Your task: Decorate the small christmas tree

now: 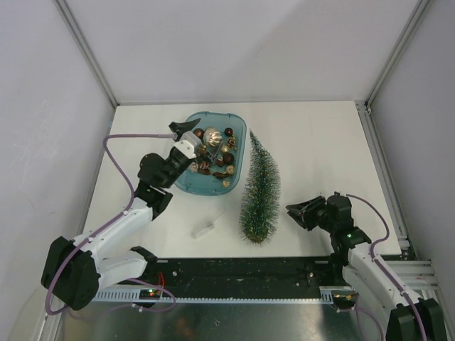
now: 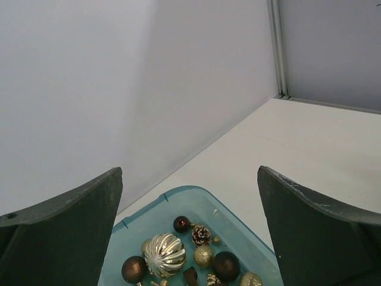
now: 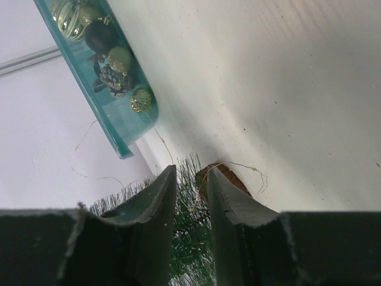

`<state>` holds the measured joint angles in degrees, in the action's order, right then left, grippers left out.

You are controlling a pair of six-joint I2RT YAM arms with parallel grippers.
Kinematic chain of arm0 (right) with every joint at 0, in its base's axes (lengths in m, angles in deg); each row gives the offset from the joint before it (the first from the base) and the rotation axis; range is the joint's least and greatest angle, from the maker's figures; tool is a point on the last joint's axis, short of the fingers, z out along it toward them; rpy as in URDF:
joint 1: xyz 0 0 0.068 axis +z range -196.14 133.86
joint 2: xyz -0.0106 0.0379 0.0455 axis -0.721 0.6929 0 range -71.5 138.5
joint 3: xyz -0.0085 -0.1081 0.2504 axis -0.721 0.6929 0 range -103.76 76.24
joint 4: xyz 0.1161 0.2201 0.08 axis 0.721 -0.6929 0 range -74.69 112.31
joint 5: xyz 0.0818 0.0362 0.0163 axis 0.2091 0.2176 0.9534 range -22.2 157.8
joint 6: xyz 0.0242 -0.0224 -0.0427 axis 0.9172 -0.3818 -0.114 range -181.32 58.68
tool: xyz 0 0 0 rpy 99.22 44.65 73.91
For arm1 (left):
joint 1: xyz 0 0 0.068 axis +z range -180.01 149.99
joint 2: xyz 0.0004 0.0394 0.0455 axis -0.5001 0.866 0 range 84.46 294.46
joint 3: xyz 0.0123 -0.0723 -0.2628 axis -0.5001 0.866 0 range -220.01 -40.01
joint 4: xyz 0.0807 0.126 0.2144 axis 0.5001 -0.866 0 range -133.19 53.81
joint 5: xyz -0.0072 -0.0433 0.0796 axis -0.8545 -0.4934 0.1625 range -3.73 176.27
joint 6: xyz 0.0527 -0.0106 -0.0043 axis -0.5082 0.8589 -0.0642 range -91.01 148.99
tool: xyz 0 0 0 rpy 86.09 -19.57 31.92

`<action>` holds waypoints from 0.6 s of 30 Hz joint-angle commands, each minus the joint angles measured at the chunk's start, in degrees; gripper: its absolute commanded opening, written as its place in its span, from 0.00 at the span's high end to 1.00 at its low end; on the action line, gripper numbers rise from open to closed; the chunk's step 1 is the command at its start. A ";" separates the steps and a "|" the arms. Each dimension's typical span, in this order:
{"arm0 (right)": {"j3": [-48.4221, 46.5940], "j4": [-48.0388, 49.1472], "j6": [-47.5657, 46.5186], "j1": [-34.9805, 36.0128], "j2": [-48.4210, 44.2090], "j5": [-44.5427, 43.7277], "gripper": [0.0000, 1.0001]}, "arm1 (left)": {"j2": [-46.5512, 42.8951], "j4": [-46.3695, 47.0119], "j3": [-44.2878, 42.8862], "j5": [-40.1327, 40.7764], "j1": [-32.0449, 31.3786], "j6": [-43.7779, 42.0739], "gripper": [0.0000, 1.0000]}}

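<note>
the tree [image 1: 259, 188] is on the desk [image 1: 320, 142] right of centre. its long axis runs near to far, tip toward the far wall, round base toward the arms; lying or standing, i cannot tell. just to its left a teal tray [image 1: 213, 114] holds gold and brown baubles [image 1: 215, 153], a ribbed silvery ball [image 2: 164, 253] and a pinecone [image 2: 201, 235]. the right tool [image 3: 189, 171] sits beside the tree's lower part, gap narrow, bristles showing through; whether it grips anything i cannot tell. the left tool [image 2: 189, 170] hangs wide over the tray.
</note>
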<state>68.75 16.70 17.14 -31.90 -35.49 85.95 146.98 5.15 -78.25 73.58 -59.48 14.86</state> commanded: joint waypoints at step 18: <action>-16.56 21.64 -14.16 -11.61 24.87 -3.54 1.00 | -4.02 1.02 2.20 -1.76 0.47 -2.08 0.04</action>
<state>57.17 30.91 7.56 -41.54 -15.18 81.95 144.84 4.87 -77.05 72.47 -59.48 14.00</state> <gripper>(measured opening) 0.010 0.961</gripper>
